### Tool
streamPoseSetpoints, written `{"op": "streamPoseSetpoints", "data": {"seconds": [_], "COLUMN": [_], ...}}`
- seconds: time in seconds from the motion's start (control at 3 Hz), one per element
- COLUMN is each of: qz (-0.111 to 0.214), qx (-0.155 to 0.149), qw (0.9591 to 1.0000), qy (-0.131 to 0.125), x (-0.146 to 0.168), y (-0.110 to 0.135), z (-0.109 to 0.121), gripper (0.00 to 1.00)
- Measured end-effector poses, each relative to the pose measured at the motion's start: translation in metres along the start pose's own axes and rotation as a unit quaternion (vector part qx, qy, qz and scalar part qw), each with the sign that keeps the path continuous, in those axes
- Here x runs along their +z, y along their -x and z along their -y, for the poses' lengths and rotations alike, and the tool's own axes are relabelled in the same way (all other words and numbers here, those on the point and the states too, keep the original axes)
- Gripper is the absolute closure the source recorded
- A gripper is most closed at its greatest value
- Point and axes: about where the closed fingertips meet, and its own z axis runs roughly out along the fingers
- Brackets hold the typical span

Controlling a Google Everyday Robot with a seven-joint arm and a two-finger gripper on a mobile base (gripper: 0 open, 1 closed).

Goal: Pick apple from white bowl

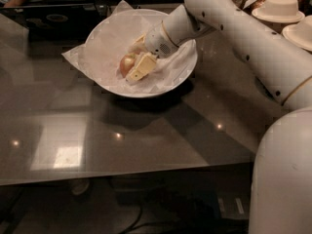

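The white bowl (102, 77) sits on the dark glossy table, lined with crinkled white paper whose corners poke out at the left and top. The apple (126, 62), small and reddish-golden, lies near the bowl's middle. My gripper (134, 60) reaches down into the bowl from the right. Its cream fingers (141, 67) stand on either side of the apple, one in front and one behind, close against it. The apple's right side is hidden by the near finger.
The white arm (234, 28) crosses the upper right, and the robot's body (282, 179) fills the lower right. Stacked beige paper bowls (278, 6) stand at the back right. The table's front edge (122, 177) runs across the lower part of the view.
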Motion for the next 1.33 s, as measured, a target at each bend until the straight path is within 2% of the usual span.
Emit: {"op": "streamPoseSetpoints", "data": {"seconds": [0.33,1.33], "qz": [0.002,0.007], "qx": [0.003,0.008], "qw": [1.0000,0.9999], "qy": [0.003,0.006], "x": [0.0037,0.0076], "y": [-0.0015,-0.0039], "z": [-0.0011,-0.0030], "gripper": [0.36,0.99]}}
